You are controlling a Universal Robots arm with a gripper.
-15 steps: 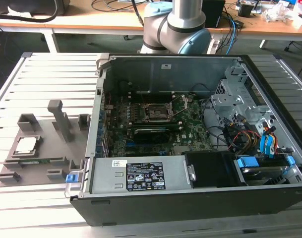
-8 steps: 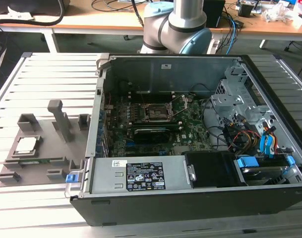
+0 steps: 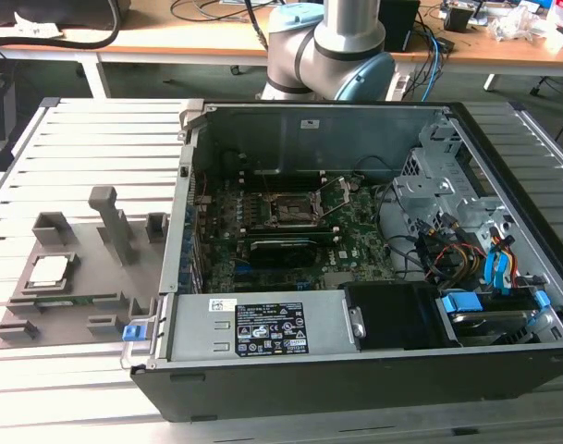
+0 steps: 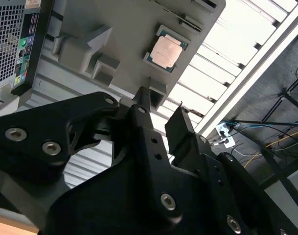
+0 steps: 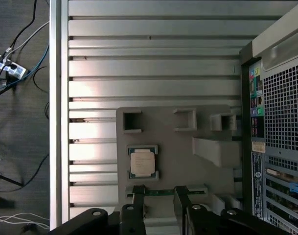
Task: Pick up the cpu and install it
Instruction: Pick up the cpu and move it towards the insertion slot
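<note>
The cpu (image 3: 48,270), a thin square with a pale metal top, lies flat in a framed recess of the grey moulded holder (image 3: 105,282), near its edge at the exterior view's left. The holder rests on the ribbed metal table (image 3: 96,139) beside the open black case (image 3: 309,388). The black gripper (image 5: 159,193) hovers near the cpu, fingers parted and empty.

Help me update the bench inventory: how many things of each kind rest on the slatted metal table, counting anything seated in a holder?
cpu, seated in the holder plate: 1
memory stick, seated in the holder plate: 1
grey moulded holder plate: 1
open computer case: 1
Total: 4
</note>
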